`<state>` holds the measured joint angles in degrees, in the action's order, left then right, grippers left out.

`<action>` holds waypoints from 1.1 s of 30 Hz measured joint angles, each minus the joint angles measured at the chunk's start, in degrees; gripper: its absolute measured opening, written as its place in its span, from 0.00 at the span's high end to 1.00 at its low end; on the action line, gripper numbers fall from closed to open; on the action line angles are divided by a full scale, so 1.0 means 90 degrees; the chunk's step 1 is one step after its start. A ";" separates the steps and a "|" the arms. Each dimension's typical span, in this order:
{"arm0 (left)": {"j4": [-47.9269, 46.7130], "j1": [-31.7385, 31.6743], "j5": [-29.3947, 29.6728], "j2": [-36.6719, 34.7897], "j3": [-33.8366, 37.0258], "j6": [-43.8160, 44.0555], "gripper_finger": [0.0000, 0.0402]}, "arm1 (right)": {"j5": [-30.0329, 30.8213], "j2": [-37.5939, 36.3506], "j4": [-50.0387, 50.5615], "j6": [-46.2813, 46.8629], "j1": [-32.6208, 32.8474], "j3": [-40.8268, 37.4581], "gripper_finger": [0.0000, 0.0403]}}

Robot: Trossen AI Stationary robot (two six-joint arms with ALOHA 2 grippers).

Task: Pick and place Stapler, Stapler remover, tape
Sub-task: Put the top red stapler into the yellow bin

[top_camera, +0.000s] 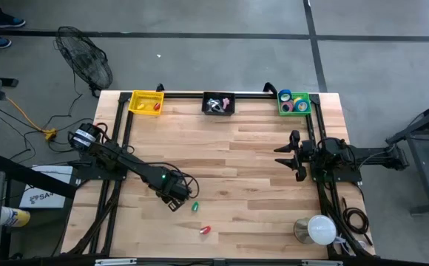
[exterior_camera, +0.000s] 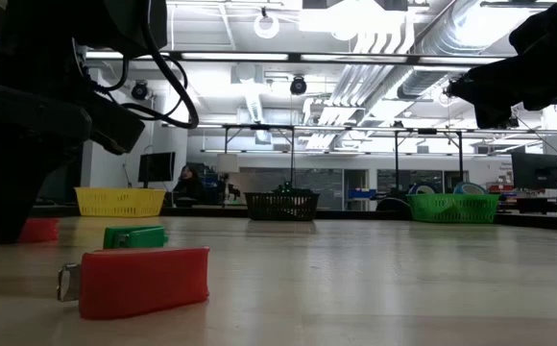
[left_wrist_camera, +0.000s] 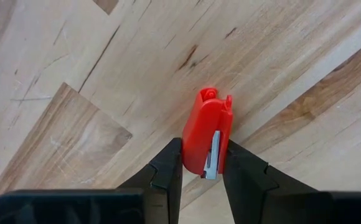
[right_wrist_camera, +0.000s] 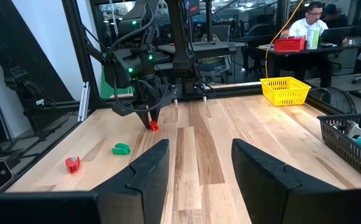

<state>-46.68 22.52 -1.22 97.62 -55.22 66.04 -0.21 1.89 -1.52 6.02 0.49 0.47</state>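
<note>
My left gripper (top_camera: 176, 201) points down at the table's near left and is shut on a small red stapler (left_wrist_camera: 206, 134), which lies on the wood. The left wrist view shows it below the fingers as the red stapler (right_wrist_camera: 154, 126). A green piece (top_camera: 194, 207) and a second red stapler (top_camera: 205, 231) lie on the table just nearer the front edge. Tape rolls (top_camera: 297, 103) lie in the green basket (top_camera: 282, 109) at the far right. My right gripper (right_wrist_camera: 199, 168) hangs open and level at the right side, touching nothing. My left gripper pinches the red stapler by its two long sides (left_wrist_camera: 190, 155), at the end that bears the metal strip, between its two fingers. The fingers come from above, pointing down. The stapler lies flat on the table.
A yellow basket (top_camera: 146, 102) and a black basket (top_camera: 219, 104) holding small things stand along the far edge. A white lamp (top_camera: 318, 229) sits at the near right corner. Bare wood spreads across the table's middle (top_camera: 237, 162).
</note>
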 joint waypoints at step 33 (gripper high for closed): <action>-0.0830 -0.3643 0.3440 -0.1875 0.0005 -0.1125 0.78 | 0.0002 0.0002 0.0000 -0.0002 -0.0001 0.0000 0.59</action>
<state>-54.15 -10.26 29.74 80.75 -55.18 55.92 -0.19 1.91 -1.52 6.00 0.48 0.47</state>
